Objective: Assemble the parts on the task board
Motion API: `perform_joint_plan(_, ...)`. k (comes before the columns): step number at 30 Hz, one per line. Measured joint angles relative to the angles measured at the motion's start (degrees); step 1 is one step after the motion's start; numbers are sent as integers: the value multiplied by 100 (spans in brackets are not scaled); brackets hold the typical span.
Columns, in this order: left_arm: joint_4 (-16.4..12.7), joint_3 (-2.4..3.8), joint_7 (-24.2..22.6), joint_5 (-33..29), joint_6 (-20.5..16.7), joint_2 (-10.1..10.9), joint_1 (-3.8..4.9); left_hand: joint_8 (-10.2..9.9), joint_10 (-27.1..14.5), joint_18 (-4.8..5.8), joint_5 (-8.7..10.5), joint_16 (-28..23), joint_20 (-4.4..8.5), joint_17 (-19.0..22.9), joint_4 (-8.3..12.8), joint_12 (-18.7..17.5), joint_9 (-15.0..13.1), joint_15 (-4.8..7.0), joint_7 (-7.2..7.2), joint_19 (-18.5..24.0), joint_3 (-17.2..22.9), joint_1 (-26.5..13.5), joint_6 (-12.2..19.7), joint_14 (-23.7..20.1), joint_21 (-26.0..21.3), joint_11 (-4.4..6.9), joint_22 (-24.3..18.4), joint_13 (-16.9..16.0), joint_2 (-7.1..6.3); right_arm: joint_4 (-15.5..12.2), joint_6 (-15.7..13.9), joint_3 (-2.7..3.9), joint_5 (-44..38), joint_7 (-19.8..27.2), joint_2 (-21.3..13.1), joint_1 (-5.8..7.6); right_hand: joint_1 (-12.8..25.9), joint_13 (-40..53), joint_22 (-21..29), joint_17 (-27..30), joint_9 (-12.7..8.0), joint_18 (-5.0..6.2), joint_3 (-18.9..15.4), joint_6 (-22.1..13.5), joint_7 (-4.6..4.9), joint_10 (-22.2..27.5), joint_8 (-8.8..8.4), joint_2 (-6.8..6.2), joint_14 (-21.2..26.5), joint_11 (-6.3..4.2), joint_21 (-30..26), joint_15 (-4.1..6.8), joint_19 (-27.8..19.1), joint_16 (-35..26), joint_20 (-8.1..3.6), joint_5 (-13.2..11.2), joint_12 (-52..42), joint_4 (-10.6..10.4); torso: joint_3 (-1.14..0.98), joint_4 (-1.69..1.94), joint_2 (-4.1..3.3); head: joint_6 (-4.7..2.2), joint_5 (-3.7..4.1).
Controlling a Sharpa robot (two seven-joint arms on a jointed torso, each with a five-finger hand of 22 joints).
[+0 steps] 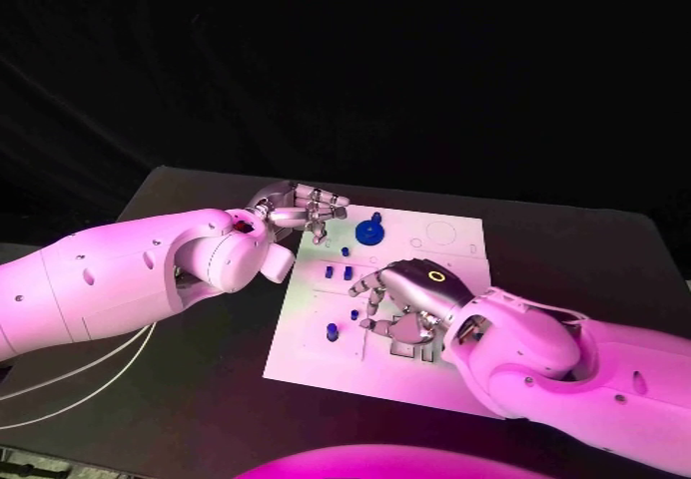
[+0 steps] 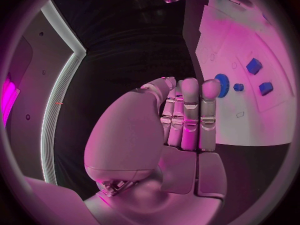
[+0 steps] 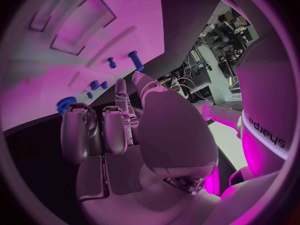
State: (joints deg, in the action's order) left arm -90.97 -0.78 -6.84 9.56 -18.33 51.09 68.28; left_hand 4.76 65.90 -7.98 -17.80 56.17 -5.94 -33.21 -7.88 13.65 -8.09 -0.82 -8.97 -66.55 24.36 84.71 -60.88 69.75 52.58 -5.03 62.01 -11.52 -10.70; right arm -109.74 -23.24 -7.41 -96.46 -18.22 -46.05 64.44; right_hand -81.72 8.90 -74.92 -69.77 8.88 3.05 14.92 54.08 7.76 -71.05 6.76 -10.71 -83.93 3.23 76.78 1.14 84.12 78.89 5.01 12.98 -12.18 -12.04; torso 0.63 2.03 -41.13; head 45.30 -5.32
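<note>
Both hands over the board, neither seen holding a part.

The left hand (image 1: 300, 212) hovers at the far left corner of the board (image 1: 453, 379), fingers (image 2: 189, 116) straight, together and empty; the right hand (image 1: 410, 304) sits over the board's middle, fingers (image 3: 92, 130) curled, and I cannot tell whether they hold anything. The blue gear (image 1: 371, 233) and small parts (image 1: 335, 332) lie on the board. Risk: a descending hand could nudge loose parts or shift the board on the bench (image 1: 188, 399).

Matt white task board (image 1: 446, 244); glossy blue plastic parts (image 1: 370, 233); metallic silver left hand (image 1: 303, 210)
</note>
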Motion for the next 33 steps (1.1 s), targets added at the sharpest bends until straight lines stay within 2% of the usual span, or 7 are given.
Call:
perform_joint_plan(2, 0, -8, 1, 0, 1, 8, 0, 0, 0, 0, 0, 0, 0, 0, 0, 0, 0, 0, 0, 0, 0, 0, 0, 0, 0, 0, 0, 0, 0, -116, -68, 14, 314, 30, -364, 151, 124, 175, 0, -13, 101, 0, -98, 459, -38, -315, 227, 34, -1, -48, 0, 2, 0, 0, 0, 0, -287, -52, 2, -7, 8, -23, 76)
perform_joint_plan(6, 1, -24, 1, 0, 2, 24, -1, 0, 0, 0, 0, 0, 0, 8, 0, 0, 0, 0, 0, 0, 0, 0, 0, 0, 0, 0, 0, 0, 0, -226, -96, 19, 1036, 59, -1013, 330, 434, 683, 0, -161, 167, -1, -335, 692, -169, -785, 328, 59, -15, -177, 235, 110, -11, 81, -72, 161, -986, -225, 11, -34, 31, -69, 276)
perform_joint_plan(7, 0, -26, 1, 0, 2, 25, -1, 0, 0, 0, 0, 0, 0, 8, 0, 0, 0, 0, 0, 0, 0, 0, 0, 0, 0, 0, 0, 0, 0, -249, -96, 9, 1190, 60, -1140, 347, 530, 1337, 0, -246, 197, -5, -430, 770, -214, -946, 370, 57, -10, -224, 334, 158, -15, 139, -110, 298, -1647, -270, 13, -41, 38, -76, 327)
perform_joint_plan(11, 4, -40, -15, 0, -10, 33, -1, 0, 0, 0, 0, 0, 0, 8, 0, 0, 0, 0, 0, 0, 0, 0, 0, 0, 0, 0, 0, 1, 0, -385, -78, -48, 1662, 39, -1690, 356, 642, 4842, 1, -508, 456, -94, -885, 910, -338, -958, 547, 191, -21, -378, 628, 247, -10, 377, -216, 758, -4957, -360, 20, -73, 64, -103, 571)
perform_joint_plan(16, 14, -62, -42, 0, -25, 40, 0, 0, 0, 0, 0, 0, 0, 8, 0, 0, -1, 0, 0, 0, 0, 0, 0, 0, 0, 0, 0, 1, 0, -566, -70, -97, 1825, -95, -2135, 238, 779, 6123, 1, -519, 689, -94, -1181, 910, -339, -1000, 655, 327, -21, -358, 830, 247, -10, 557, -216, 877, -6074, -433, 20, -115, 88, -115, 831)
perform_joint_plan(23, 16, -73, -71, 0, -42, 44, 0, 0, 0, 1, 0, 0, 0, 7, 0, 0, -1, 0, 0, 0, 0, 0, 0, 0, 0, 0, 0, 0, 0, -692, -69, -155, 1760, -452, -2356, 35, 831, 6260, 0, -518, 781, -94, -1344, 910, -339, -1000, 672, 377, -21, -358, 854, 247, -11, 590, -216, 934, -6139, -457, 19, -147, 104, -72, 982)
perform_joint_plan(33, 3, -77, -88, 0, -50, 60, -1, 0, 0, 0, 0, 0, 0, 7, 0, 0, -1, 0, 0, 0, 0, 0, 0, 0, 0, 0, 0, -3, 0, -626, -106, -188, 1474, -962, -2128, -282, 1039, 6311, -3, -518, 865, -93, -1637, 910, -339, -1000, 675, 360, -21, -358, 854, 246, -11, 612, -216, 1154, -6138, -464, 23, -142, 104, -10, 1017)
